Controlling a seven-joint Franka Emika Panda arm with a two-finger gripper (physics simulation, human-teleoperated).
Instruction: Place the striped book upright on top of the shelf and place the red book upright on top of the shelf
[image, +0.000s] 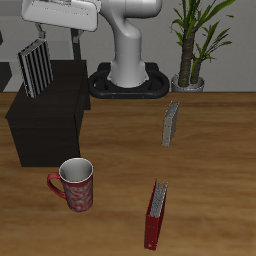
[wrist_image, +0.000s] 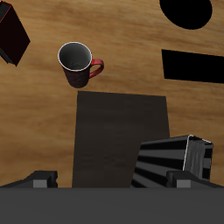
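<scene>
One book placed or nearly so: striped book (image: 36, 68) upright on shelf (image: 50, 125), hand (wrist_image: 112, 179) above it, grip state unclear. Red book (image: 154, 215) stands on table (image: 215, 150), at mug's (image: 76, 184) four o'clock; fetch it next.

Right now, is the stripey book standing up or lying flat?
Standing up: the striped book rests on its edge atop the shelf.

Wood-grain table (image: 220, 140), matte black shelf (image: 50, 125), seemingly glazed mug (image: 77, 184)
</scene>
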